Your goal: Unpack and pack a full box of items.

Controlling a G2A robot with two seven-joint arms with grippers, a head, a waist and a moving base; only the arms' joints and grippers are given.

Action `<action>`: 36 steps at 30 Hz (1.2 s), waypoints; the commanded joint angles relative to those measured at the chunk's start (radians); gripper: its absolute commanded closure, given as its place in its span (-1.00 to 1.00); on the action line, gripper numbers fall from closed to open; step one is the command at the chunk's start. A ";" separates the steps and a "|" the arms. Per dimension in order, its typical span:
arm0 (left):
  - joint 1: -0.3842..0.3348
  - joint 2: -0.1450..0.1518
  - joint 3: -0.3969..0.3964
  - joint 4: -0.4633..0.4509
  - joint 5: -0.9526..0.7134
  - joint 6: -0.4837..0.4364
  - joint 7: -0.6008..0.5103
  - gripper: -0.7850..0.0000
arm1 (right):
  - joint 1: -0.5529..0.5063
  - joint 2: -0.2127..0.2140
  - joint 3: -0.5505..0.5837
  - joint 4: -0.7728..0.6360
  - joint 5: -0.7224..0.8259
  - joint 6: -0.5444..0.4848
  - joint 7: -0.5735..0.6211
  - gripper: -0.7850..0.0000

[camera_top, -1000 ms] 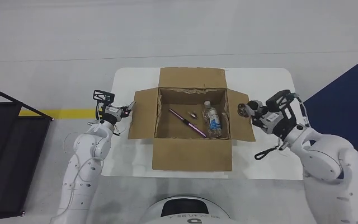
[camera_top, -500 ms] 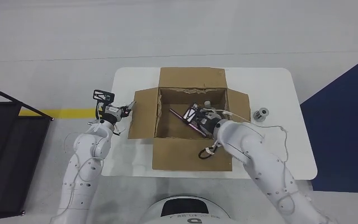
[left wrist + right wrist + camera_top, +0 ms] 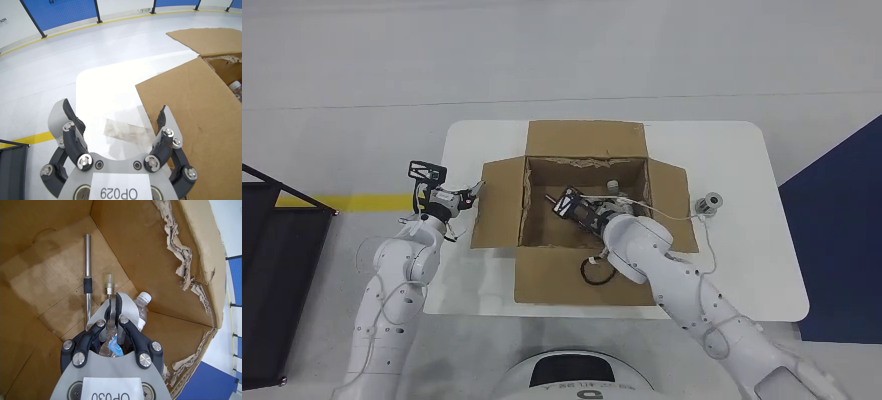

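Observation:
An open cardboard box [image 3: 587, 275] stands mid-table with its flaps spread. Inside lie a metal rod [image 3: 88, 262] wrapped with black tape, a small metal fitting [image 3: 109, 283] with a translucent cap, and a clear water bottle [image 3: 142, 302]. My right gripper [image 3: 113, 296] is low inside the box [image 3: 143, 243], directly over the bottle; its pads are pinched on a thin metal disc, seen edge-on. From above, that gripper [image 3: 567, 203] sits near the box's middle. My left gripper [image 3: 115, 106] hangs open and holds nothing over the table, beside the left flap [image 3: 191, 113].
A small metal spool [image 3: 707, 206] rests on the white table [image 3: 742, 270] just right of the box's right flap. Torn paper lining hangs along the box's upper edges [image 3: 181, 251]. A dark rack [image 3: 267, 280] stands on the floor to the left.
The right arm swung from beside the right flap, where it held a disc, into the box, then shifted left inside it. The spool now shows on the table. The left arm kept still.

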 commanded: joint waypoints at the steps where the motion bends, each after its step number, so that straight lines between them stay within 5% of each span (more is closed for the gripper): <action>1: 0.000 0.000 0.000 0.000 0.000 0.000 0.000 -1.00 | 0.010 -0.005 -0.004 0.008 0.004 0.001 0.038 1.00; 7: 0.000 0.000 0.000 0.000 0.000 0.000 0.000 -1.00 | 0.061 -0.027 -0.043 0.057 0.017 -0.018 0.172 0.95; 10: 0.000 0.000 0.000 0.000 0.000 0.000 0.000 -1.00 | 0.084 -0.040 -0.060 0.087 0.041 -0.023 0.196 0.49; 21: 0.000 0.000 0.000 0.000 0.000 0.000 0.000 -1.00 | 0.103 -0.058 -0.042 0.072 0.097 -0.024 0.196 0.46; 25: 0.000 0.000 0.000 0.000 0.000 0.000 0.000 -1.00 | 0.020 -0.027 0.111 -0.109 0.139 -0.016 0.153 0.46; 31: 0.000 0.000 0.000 0.000 0.000 0.000 0.000 -1.00 | -0.268 0.030 0.498 -0.465 0.199 -0.007 0.007 0.40; 36: 0.000 0.000 0.000 0.000 0.000 0.000 0.000 -1.00 | -0.405 0.042 0.764 -0.427 0.345 0.038 -0.093 0.22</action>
